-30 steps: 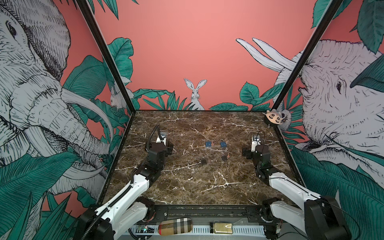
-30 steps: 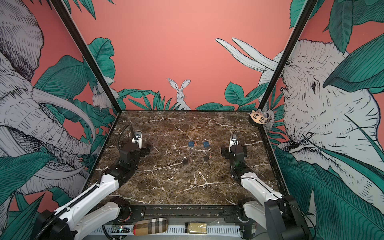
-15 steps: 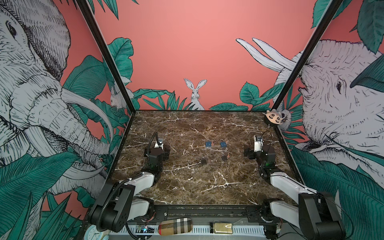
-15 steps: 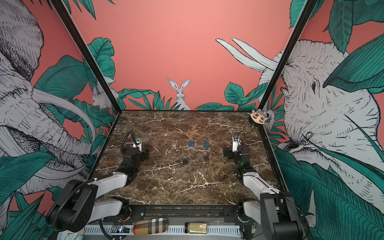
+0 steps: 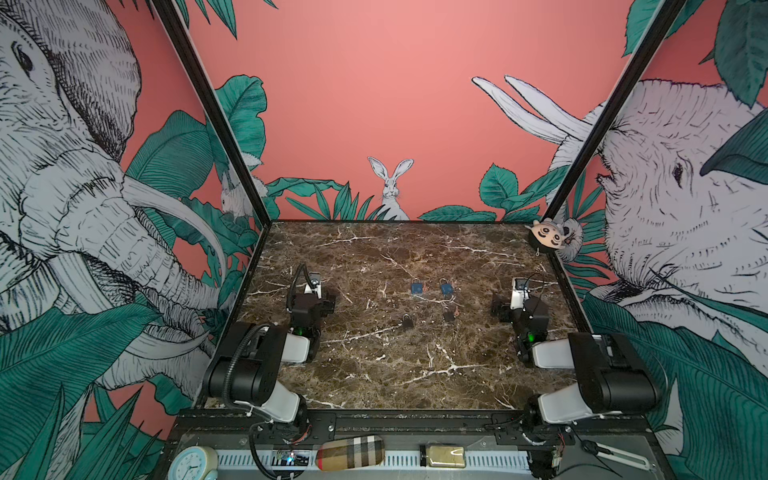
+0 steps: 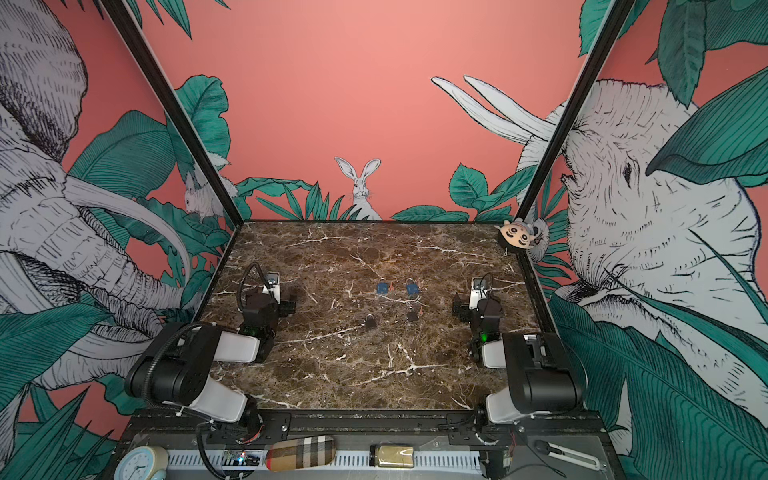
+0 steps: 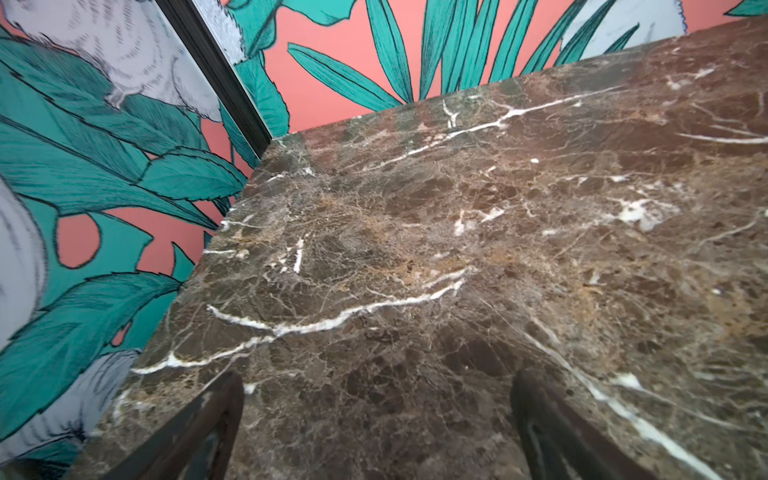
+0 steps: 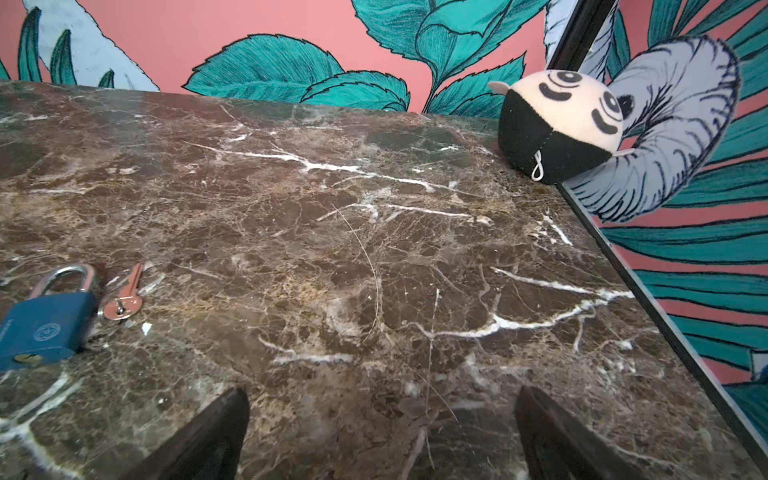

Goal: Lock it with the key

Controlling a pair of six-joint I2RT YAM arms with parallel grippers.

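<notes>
A blue padlock [image 8: 41, 328] with a silver shackle lies flat on the marble worktop [image 8: 374, 249], a small ringed key [image 8: 124, 299] just beside it; left fingers [image 7: 199, 432] and right fingers [image 8: 208, 440] gape empty.

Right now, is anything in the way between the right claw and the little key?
No. Only bare marble table lies between the open right gripper and the key, which rests beside the blue padlock.

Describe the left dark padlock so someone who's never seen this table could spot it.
On the marble table, four padlocks lie mid-table in two rows. The blue padlocks are at the back; the left dark padlock is in the front row, dark unlike them and left of the other dark padlock.
</notes>
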